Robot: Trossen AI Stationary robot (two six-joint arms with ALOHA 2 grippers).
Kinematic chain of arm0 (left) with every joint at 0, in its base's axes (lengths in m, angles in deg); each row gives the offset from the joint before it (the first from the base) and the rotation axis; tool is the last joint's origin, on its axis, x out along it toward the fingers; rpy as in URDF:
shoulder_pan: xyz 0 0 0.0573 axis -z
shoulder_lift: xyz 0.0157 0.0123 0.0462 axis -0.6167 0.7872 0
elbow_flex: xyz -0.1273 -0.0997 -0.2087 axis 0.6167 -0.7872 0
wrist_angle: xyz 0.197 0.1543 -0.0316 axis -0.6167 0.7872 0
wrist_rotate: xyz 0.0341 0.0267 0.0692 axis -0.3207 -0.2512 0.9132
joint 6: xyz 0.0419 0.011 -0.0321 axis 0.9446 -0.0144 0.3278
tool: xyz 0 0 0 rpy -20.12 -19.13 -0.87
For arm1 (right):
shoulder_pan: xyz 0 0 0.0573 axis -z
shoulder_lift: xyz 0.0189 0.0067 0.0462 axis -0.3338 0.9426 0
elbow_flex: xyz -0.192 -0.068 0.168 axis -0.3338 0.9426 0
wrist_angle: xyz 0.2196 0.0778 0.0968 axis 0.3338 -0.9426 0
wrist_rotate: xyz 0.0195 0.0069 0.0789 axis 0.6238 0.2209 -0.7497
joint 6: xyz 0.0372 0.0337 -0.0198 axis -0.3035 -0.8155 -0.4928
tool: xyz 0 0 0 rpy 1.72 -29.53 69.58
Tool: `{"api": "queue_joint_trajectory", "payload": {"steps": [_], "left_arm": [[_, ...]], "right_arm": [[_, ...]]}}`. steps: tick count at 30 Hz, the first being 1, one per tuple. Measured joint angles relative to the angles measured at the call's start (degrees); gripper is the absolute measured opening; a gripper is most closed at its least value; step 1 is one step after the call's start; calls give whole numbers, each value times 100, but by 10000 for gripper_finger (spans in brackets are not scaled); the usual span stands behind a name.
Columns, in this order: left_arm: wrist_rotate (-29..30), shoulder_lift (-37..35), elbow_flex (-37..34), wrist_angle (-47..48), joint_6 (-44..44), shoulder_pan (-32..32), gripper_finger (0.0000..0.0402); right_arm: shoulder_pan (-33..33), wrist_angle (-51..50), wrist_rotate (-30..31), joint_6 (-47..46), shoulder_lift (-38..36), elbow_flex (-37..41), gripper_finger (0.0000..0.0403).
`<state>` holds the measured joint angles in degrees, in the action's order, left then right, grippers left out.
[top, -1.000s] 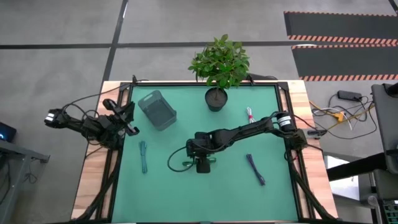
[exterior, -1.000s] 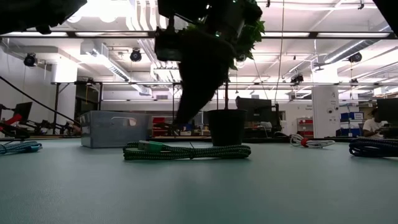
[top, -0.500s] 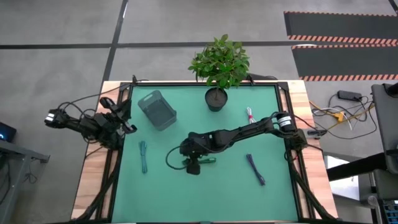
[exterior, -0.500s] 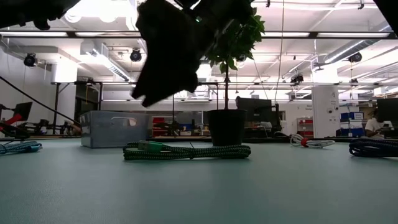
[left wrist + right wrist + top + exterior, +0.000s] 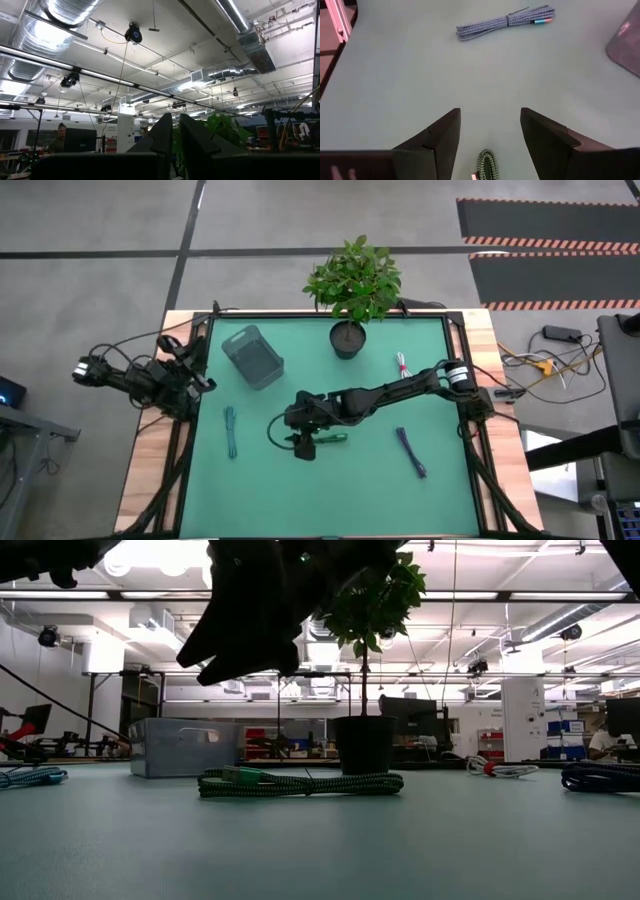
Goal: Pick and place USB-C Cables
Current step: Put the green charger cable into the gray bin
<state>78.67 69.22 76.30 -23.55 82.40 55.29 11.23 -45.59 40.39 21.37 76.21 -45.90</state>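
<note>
A: Start with what's nearest you. Your right gripper point(image 5: 490, 137) hangs over the middle of the green mat point(image 5: 350, 480), fingers about half open and holding nothing. The end of the green cable point(image 5: 486, 164) shows between them in the right wrist view.

B: So I just drop and close?

A: Not quite. That end sits low between the fingers, toward the wrist, so I judge you're a little past the bundle's tip. From above, the green cable point(image 5: 318, 439) pokes out from under the gripper point(image 5: 303, 443) toward the right arm's side. Centre on the thick part of the bundle before you lower, and keep the fingers across the bundle, not along it.

B: And height?

A: The low view shows the cable point(image 5: 300, 782) flat on the mat with the gripper point(image 5: 250, 625) well above it. Come straight down until the tips nearly brush the mat, then squeeze.

B: What's farther out?

A: The teal cable point(image 5: 231, 431) lies toward the left arm; the dark blue-purple cable point(image 5: 411, 452) and the white-and-red one point(image 5: 402, 364) are on the right side, all apart from yours. The grey plastic bin stands at the far left, the potted plant point(image 5: 352, 290) at the far edge.

B: The left arm?

A: The left gripper point(image 5: 195, 365) waits off the mat's left edge, pinched closed.
</note>
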Motion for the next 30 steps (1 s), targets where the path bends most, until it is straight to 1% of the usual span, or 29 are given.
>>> {"api": "queue_joint_trajectory", "payload": {"steps": [6,8,10,12,16,19,21,23,30], "left_arm": [[0,-5,0,-4,0,2,19],[0,-3,0,-2,0,0,19],[0,-5,0,-4,-2,1,19],[0,-6,-1,5,-4,0,19],[4,-5,-26,4,-15,0,19],[4,4,-42,4,-17,0,19],[4,2,-44,1,-21,0,19],[6,2,-50,7,-23,1,19],[13,14,-77,56,-31,2,19]], "right_arm": [[2,152,1,153,5,-119,198],[2,101,-2,307,126,-386,198],[2,-182,-47,466,369,-782,198],[2,-697,-199,633,731,-1333,198],[2,-2295,-348,983,1457,-2672,198],[2,-3261,-348,1055,1746,-3522,198],[2,-3844,-348,1056,1887,-3947,198],[2,-4219,-347,1026,1961,-4094,198],[-15,-5144,-302,654,1899,-3988,198]]}}
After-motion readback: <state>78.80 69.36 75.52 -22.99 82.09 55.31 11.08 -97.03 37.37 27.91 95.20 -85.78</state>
